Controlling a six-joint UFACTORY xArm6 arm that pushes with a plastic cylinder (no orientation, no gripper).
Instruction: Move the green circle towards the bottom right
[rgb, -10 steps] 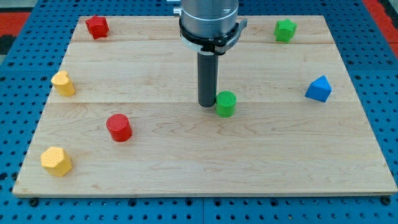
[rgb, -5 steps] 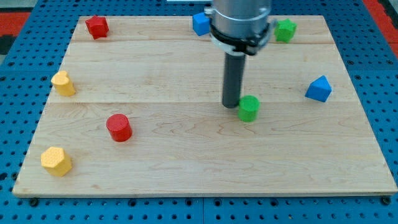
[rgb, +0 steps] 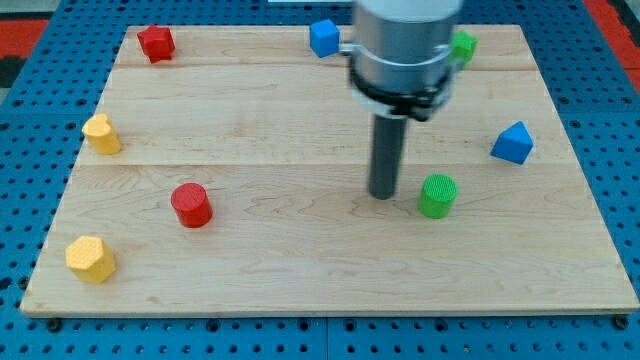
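Roughly midway: green round plastic block (rgb: 437, 195) resting just right of centre on pale wooden board (rgb: 300, 270), bottom-right corner well apart yet. Dark rod tip (rgb: 384, 195) just left of that block, apparently not touching. No jaws to report. Needs further pushing down-right.

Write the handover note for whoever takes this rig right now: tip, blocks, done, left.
My tip rests on the wooden board, just to the view's left of the green round block, with a small gap showing between them.
The green round block sits right of centre, below and left of the blue pointed block.
Done: the green round block has been pushed part of the way down and to the view's right.
Left: keep pushing it down and to the view's right, towards the bottom right corner.
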